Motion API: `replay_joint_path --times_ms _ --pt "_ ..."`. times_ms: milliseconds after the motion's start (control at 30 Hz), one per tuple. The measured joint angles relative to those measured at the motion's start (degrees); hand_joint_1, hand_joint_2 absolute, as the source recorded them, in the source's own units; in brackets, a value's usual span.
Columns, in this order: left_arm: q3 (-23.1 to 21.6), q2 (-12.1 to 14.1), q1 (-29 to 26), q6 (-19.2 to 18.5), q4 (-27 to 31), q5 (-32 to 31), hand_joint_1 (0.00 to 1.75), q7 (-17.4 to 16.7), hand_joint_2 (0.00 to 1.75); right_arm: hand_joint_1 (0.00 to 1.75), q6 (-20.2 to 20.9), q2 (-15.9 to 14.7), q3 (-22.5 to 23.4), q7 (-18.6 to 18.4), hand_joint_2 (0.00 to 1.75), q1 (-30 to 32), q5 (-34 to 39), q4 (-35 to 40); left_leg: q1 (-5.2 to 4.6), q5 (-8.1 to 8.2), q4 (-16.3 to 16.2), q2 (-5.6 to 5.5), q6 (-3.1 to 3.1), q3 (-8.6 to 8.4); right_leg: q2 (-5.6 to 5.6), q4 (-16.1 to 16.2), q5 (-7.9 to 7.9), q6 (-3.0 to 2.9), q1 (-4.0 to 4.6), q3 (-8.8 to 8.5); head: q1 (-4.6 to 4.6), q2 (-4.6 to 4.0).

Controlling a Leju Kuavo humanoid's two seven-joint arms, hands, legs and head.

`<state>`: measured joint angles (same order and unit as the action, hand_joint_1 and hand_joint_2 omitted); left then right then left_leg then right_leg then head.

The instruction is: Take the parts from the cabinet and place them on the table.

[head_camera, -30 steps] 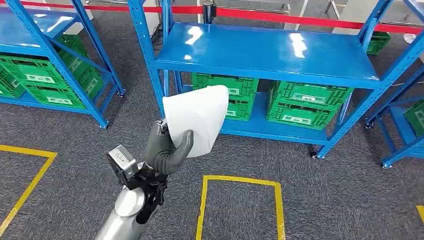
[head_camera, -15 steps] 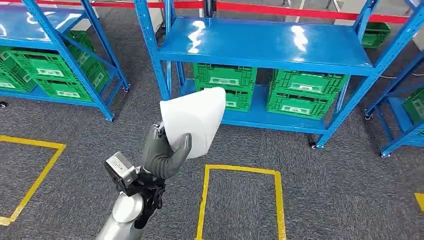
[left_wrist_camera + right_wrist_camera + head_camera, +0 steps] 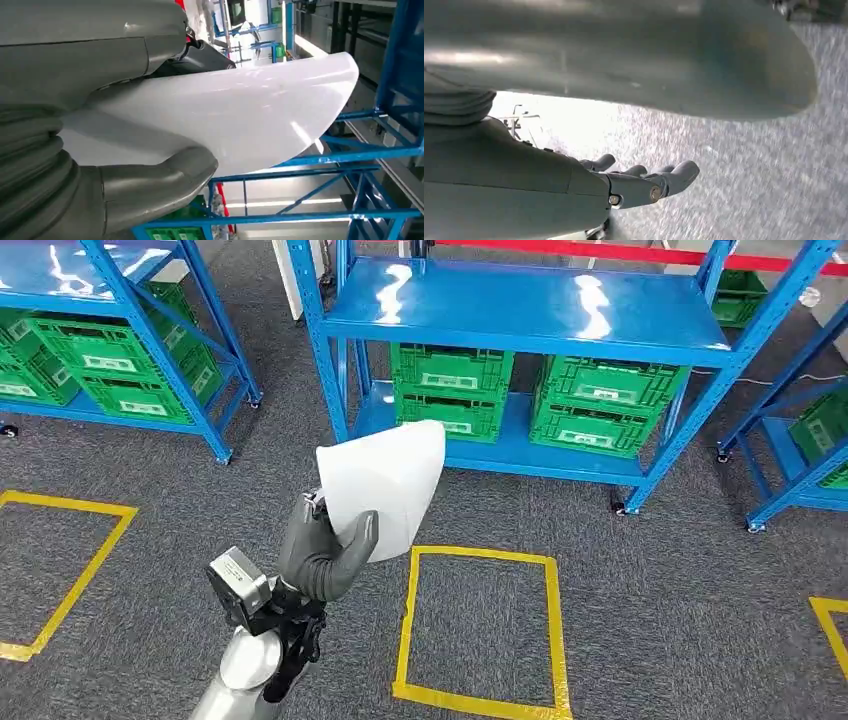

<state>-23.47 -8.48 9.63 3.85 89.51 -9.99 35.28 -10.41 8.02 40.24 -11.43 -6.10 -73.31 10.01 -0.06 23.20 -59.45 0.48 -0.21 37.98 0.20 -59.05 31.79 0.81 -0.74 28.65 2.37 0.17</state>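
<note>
Head view: left hand (image 3: 318, 552) grips white part (image 3: 383, 483) at its narrow lower end, held in air above grey carpet (image 3: 650, 620) before blue rack (image 3: 530, 315); smooth curved plastic shell, long axis upright, wide end up.
Left wrist view: thumb and fingers clamp the glossy part (image 3: 240, 110).
Right wrist view: right hand (image 3: 634, 187) empty, fingers straight, apart.

White, glossy part (image 3: 385, 480). Dark grey left hand (image 3: 322, 550); grey right hand (image 3: 639, 185). Blue shelving rack (image 3: 530, 315). Green slotted crates (image 3: 452, 390) with pale labels. Speckled dark grey carpet (image 3: 660, 590). Yellow tape square (image 3: 480, 630). Red barrier strip (image 3: 600, 252).
</note>
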Motion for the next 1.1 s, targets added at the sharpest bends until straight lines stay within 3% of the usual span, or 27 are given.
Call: replay_joint_path --times_ms 67,100,133,167,233,267,300,333,400,433,467,500,533,600,633,667,700,733,767,800,867,900,933,967,1000,1033,1100 --pt "-0.1 0.0 0.1 0.6 0.0 0.0 1.75 0.1 1.75 0.0 2.5 0.0 -0.1 -0.2 0.0 0.1 0.2 0.0 0.08 -1.01 0.3 0.04 -0.68 -0.01 0.16 0.1 -0.26 -0.69 0.07 0.92 0.14 0.0" --pt "-0.1 0.1 0.0 1.2 0.0 0.0 1.75 0.1 1.75 0.0 3.7 0.0 -0.1 -0.5 0.0 0.1 0.1 0.0 0.06 -1.59 0.5 -0.03 -1.22 0.15 0.06 0.2 -0.86 -1.37 0.04 1.34 0.05 0.0" --pt "-0.1 0.3 0.0 1.8 0.0 0.0 1.75 0.2 1.75 0.0 3.8 0.1 -0.2 -1.1 0.0 0.1 -0.1 0.0 0.28 -0.87 0.0 -0.22 -1.47 0.63 -0.32 0.4 -1.6 -2.02 -0.17 1.92 -0.04 0.0" --pt "-0.1 0.5 0.0 2.1 0.0 0.0 1.75 0.1 1.75 0.0 4.2 0.1 -0.2 -1.7 0.0 0.1 0.2 0.0 0.28 2.19 -1.5 -0.27 -1.8 1.61 -0.26 0.4 -2.26 -2.39 -0.13 2.55 0.25 0.0" --pt "-0.1 0.7 0.1 2.3 0.0 0.0 1.75 0.1 1.75 0.0 5.2 0.1 -0.2 -2.6 0.0 0.1 1.1 0.0 0.3 9.15 -9.0 -0.29 -2.27 3.16 -0.31 0.3 -3.58 -2.72 0.02 4.13 0.31 0.0" --pt "-0.1 0.9 0.1 2.5 -0.1 -0.2 1.75 0.2 1.75 0.0 5.4 0.1 -0.1 -2.6 0.0 0.1 1.4 0.0 0.29 11.31 -13.3 -0.29 -2.34 3.87 -0.36 0.3 -4.29 -2.77 0.17 4.85 0.31 0.0" --pt "-0.1 1.1 0.1 2.6 -0.3 -0.3 1.75 0.3 1.75 0.0 5.3 0.1 -0.1 -2.7 0.0 0.1 1.4 0.0 0.28 11.72 -16.2 -0.3 -2.3 3.94 -0.4 0.2 -5.02 -2.85 0.35 5.81 0.29 0.0" --pt "-0.1 1.2 0.1 2.7 -0.4 -0.4 1.75 0.3 1.75 0.0 5.2 0.1 -0.1 -2.8 0.0 0.1 1.4 0.0 0.24 10.35 -16.8 -0.31 -2.08 3.06 -0.41 0.1 -5.71 -2.88 0.53 6.8 0.29 0.0" --pt "-0.1 1.4 0.2 2.7 -0.6 -0.6 1.75 0.3 1.75 0.0 5.7 0.0 0.0 -3.0 0.0 0.1 1.4 0.0 -0.13 6.82 -11.3 -0.35 -0.98 -2.02 -0.38 0.1 -7.02 -2.94 1.05 8.52 0.31 0.0" --pt "-0.1 1.4 0.3 2.7 -0.7 -0.6 1.75 0.3 1.75 0.0 5.8 0.0 0.0 -3.0 0.0 0.1 1.5 0.0 -0.5 6.14 -6.0 -0.44 0.02 -6.03 -0.3 0.1 -7.68 -2.96 1.28 9.16 0.31 0.0" --pt "-0.1 1.4 0.6 2.7 -0.7 -0.7 1.75 0.3 1.75 0.0 5.8 0.2 0.0 -2.9 0.0 0.1 1.5 0.0 -0.96 8.39 -0.7 -0.42 1.41 -9.22 -0.35 0.1 -8.22 -2.91 0.97 9.42 0.21 0.0" --pt "-0.1 1.4 0.7 2.7 -0.7 -0.8 1.75 0.4 1.75 0.0 5.8 0.2 0.0 -2.8 0.0 0.2 1.4 0.0 -1.06 9.4 3.2 -0.28 1.31 -11.65 -0.35 0.2 -8.77 -2.54 1.02 9.61 0.27 0.0" --pt "-0.1 1.4 0.7 2.7 -0.8 -0.8 1.75 0.5 1.75 0.0 5.7 0.2 0.0 -2.8 0.0 0.1 1.2 0.0 -1.47 8.7 2.7 -0.47 1.02 -10.85 -0.42 0.6 -9.41 -2.09 0.71 9.53 0.21 0.0" --pt "-0.1 1.4 0.9 2.7 -0.9 -0.8 1.75 0.5 1.75 0.0 5.7 0.2 0.0 -2.8 0.0 0.1 0.9 0.0 -1.83 7.71 3.4 -0.43 1.82 -10.59 -0.42 1.2 -10.63 -1.34 0.29 9.56 0.79 0.0" --pt "-0.1 1.4 0.9 2.7 -1.0 -0.9 1.75 0.5 1.75 0.0 5.7 0.2 0.0 -2.9 0.0 0.2 1.1 0.0 -1.03 6.33 4.6 -0.22 2.06 -10.53 -0.36 1.2 -10.76 -1.06 0.57 9.79 0.84 0.0" --pt "-0.1 1.4 1.0 2.5 -1.1 -0.9 1.75 0.4 1.75 0.0 5.7 0.1 0.0 -2.8 0.0 0.2 1.3 0.0 -0.99 5.52 4.8 0.02 2.16 -10.15 -0.07 0.2 -8.27 -0.76 0.53 10.26 0.75 0.0" --pt "-0.1 1.3 1.1 2.4 -1.2 -1.0 1.75 0.5 1.75 0.0 5.7 0.1 0.1 -2.8 0.0 0.2 1.4 0.0 -0.8 4.7 4.8 0.0 2.57 -9.4 -0.01 -2.8 -4.32 -0.45 0.41 11.22 0.64 0.0" --pt "-0.1 1.3 1.0 2.3 -1.3 -1.3 1.75 0.4 1.75 0.0 5.9 0.1 0.1 -2.5 0.0 0.2 1.4 0.0 -0.74 3.89 4.8 0.02 2.39 -8.42 -0.04 -6.8 -0.63 -0.12 0.15 12.14 0.6 0.0" --pt "-0.1 1.3 1.0 2.3 -1.5 -1.4 1.75 0.2 1.75 0.0 5.8 0.0 0.1 -2.3 0.0 0.2 1.4 0.0 -0.7 3.14 4.7 0.09 2.34 -7.4 -0.05 -11.2 1.99 0.24 -0.09 12.96 0.62 0.0" --pt "-0.1 1.3 1.0 2.3 -1.6 -1.4 1.75 0.2 1.75 0.0 5.7 -0.1 0.1 -2.2 0.0 0.2 1.3 0.0 -0.58 2.43 4.6 0.19 2.14 -6.36 -0.06 -14.5 2.67 0.61 -0.3 13.34 0.62 0.0" --pt "-0.1 1.3 1.0 2.2 -1.9 -1.7 1.75 0.0 1.75 0.0 5.5 -0.3 0.1 -2.1 0.0 0.2 1.3 0.0 -0.05 1.23 3.8 0.39 1.55 -3.98 -0.06 -15.7 -1.02 1.35 -0.68 11.57 0.62 0.0" --pt "-0.1 1.3 1.0 2.2 -2.0 -1.8 1.75 -0.1 1.75 0.0 5.5 -0.3 0.1 -2.1 0.0 0.2 1.3 0.0 0.33 0.92 3.2 0.41 1.15 -2.66 -0.08 -13.0 -3.39 1.76 -0.96 9.11 0.62 0.0" --pt "-0.2 1.3 1.0 2.2 -2.0 -1.9 1.75 -0.1 1.75 0.0 5.5 -0.4 0.1 -2.1 0.0 0.2 1.4 0.0 0.74 0.53 2.4 0.4 0.61 -1.38 -0.12 -8.5 -4.31 2.34 -1.37 5.56 0.62 0.0" --pt "-0.2 1.3 1.0 2.2 -1.9 -2.1 1.75 -0.1 1.75 0.0 5.5 -0.4 0.1 -1.9 0.0 0.0 1.4 0.0 0.74 0.32 1.3 0.39 0.14 -0.41 -0.09 -3.1 -1.76 3.02 -1.83 1.66 0.56 0.0" --pt "-0.3 1.3 1.0 2.2 -1.6 -2.4 1.75 -0.2 1.75 0.0 5.5 -0.2 0.1 -1.8 0.0 0.0 1.4 0.0 0.73 0.28 0.3 0.32 -0.32 0.46 0.2 1.5 1.03 2.3 -0.96 -0.88 0.23 0.0" --pt "-0.4 1.3 0.9 2.2 -1.6 -2.6 1.75 -0.6 1.75 0.0 5.5 -0.3 0.1 -1.7 0.0 0.2 1.3 0.0 0.51 0.09 0.3 0.27 -0.66 0.3 0.22 0.5 0.94 0.75 -0.94 0.02 0.38 0.0" --pt "-0.6 1.3 0.7 2.3 -1.6 -3.0 1.75 -1.0 1.75 0.0 5.4 -0.3 0.1 -1.6 0.0 0.2 1.2 0.0 0.81 -0.6 0.6 0.23 -1.54 0.12 0.05 0.0 1.0 -0.34 -0.71 0.24 0.45 0.0"
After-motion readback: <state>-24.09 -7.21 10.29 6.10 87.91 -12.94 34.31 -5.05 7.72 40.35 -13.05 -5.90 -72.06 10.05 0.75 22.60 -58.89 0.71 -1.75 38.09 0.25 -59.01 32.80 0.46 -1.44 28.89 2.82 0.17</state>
